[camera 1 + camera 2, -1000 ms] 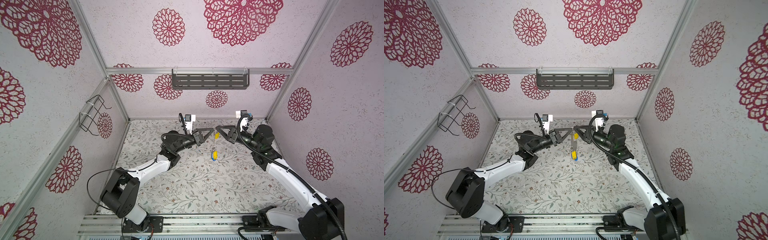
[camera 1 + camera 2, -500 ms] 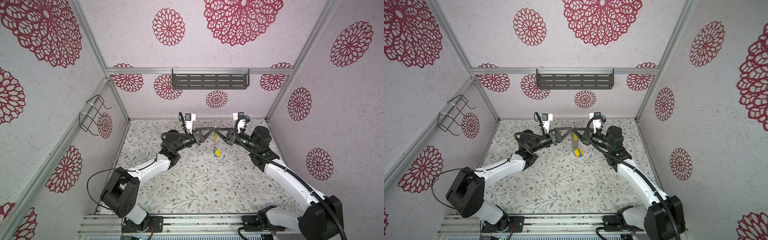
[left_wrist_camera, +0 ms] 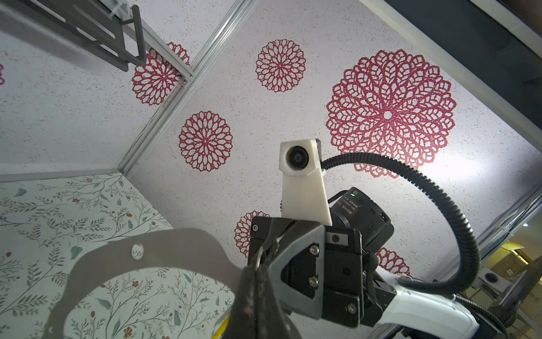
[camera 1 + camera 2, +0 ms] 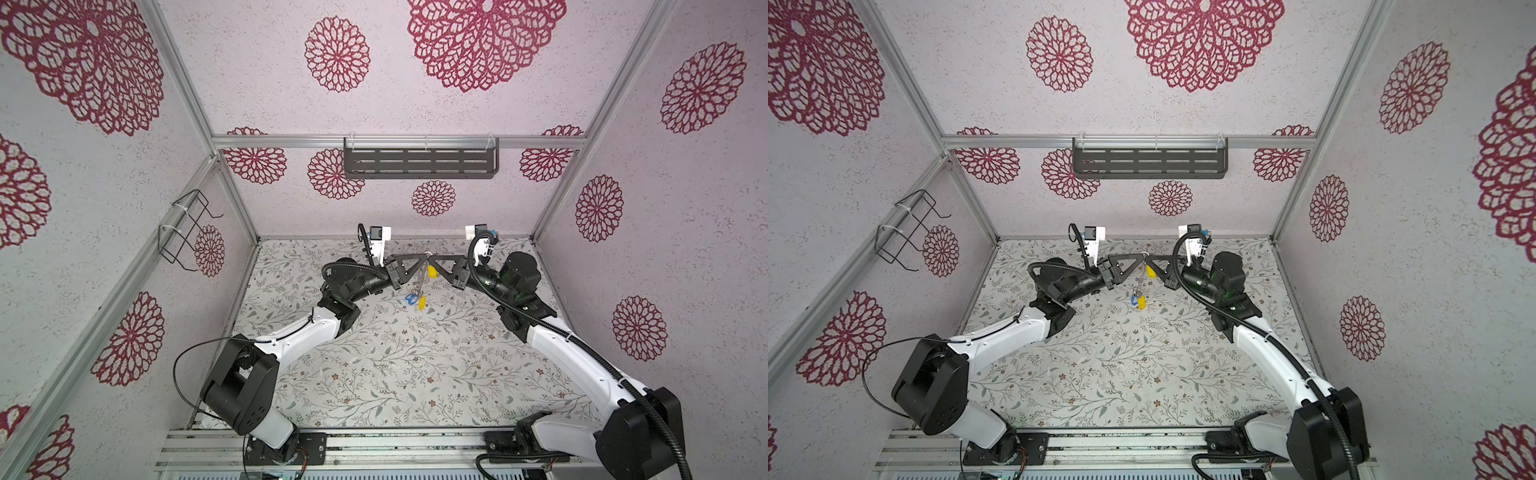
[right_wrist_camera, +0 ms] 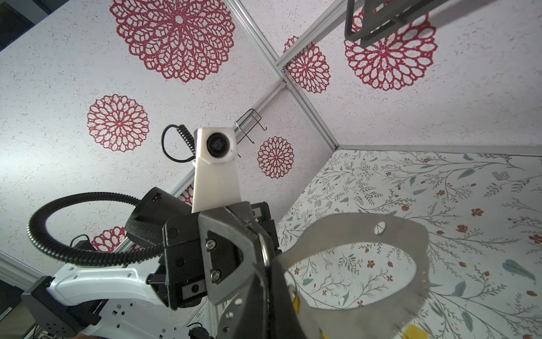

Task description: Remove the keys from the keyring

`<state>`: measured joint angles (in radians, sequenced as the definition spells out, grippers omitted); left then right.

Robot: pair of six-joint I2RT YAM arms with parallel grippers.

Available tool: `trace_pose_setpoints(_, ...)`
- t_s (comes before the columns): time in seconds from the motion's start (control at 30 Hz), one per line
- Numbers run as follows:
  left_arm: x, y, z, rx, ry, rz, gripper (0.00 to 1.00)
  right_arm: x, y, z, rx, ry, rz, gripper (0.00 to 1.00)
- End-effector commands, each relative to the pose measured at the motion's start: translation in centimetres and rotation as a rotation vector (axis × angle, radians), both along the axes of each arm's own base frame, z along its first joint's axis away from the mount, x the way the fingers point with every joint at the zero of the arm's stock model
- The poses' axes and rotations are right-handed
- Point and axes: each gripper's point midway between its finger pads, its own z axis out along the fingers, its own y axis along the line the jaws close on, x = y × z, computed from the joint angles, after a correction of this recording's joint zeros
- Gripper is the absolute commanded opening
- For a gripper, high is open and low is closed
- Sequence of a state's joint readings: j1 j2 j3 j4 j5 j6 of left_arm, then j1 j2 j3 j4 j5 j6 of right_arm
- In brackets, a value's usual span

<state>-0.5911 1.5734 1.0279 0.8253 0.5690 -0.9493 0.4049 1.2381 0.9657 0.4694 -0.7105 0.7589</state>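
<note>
Progress: early, I think. All the keys I can see hang from the keyring (image 3: 164, 246). I see none lying loose on the table (image 4: 374, 374).
Done: the keyring is up off the table and held in the air.
Left to do: pull each tag's little ring out of its hole in the grey plate, one by one. It looks like all of them are left to do.
Keyring place: high over the back part of the table, between the two grippers, which meet tip to tip. It does not touch the table.
Grip, left: the left gripper (image 4: 422, 261) has its fingers (image 3: 249, 308) squeezed tight on the rim of the keyring.
Grip, right: the right gripper (image 4: 434, 262) has its fingers (image 5: 264, 311) squeezed tight too. They sit right at the plate's rim, where a small silver ring (image 4: 428, 253) sticks out. It looks like they nip that ring, but I cannot tell for sure.
Keyrings counted: one.
Yellow tags counted: two. The high yellow tag (image 4: 433, 272) hangs just under the gripper tips. The low yellow tag (image 4: 422, 302) hangs in the bunch below.
Blue tags counted: one, the blue tag (image 4: 411, 298), touching the low yellow tag.
Maybe more: other tags may hide in the bunch. It is too small to tell.
Arms counted: two, each with one gripper.
</note>
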Motion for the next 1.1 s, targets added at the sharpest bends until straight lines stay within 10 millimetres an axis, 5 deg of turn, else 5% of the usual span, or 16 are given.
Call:
trace_pose_setpoints(0.0,0.1,-0.4,0.0,0.030,-0.041,-0.007,0.00,-0.7,0.2,2.4,0.029,-0.080,0.017,0.00)
trace_pose_setpoints(0.13,0.1,-0.2,-0.7,0.066,-0.073,0.003,0.07,-0.5,0.1,1.8,-0.039,-0.089,-0.009,0.00)
trace_pose_setpoints(0.27,0.3,1.4,-2.2,0.170,-0.160,0.058,0.38,-0.5,-1.0,0.6,-0.208,-0.144,-0.078,0.00)
trace_pose_setpoints(0.37,-0.7,2.2,-3.9,0.327,-0.327,0.065,0.46,-0.6,-1.8,-0.8,-0.348,-0.209,-0.113,0.00)
trace_pose_setpoints(0.53,-2.5,2.6,-6.8,0.616,-0.598,-0.009,0.38,-0.3,-2.7,-3.3,-0.568,-0.301,-0.161,0.00)
trace_pose_setpoints(0.67,-2.7,1.9,-7.6,0.706,-0.622,-0.115,0.33,-0.5,-1.9,-4.8,-0.714,-0.376,-0.158,0.00)
trace_pose_setpoints(1.07,-3.6,-0.7,-8.2,0.711,-0.597,-0.289,0.31,-2.1,-0.8,-3.7,-0.681,-0.456,-0.139,0.00)
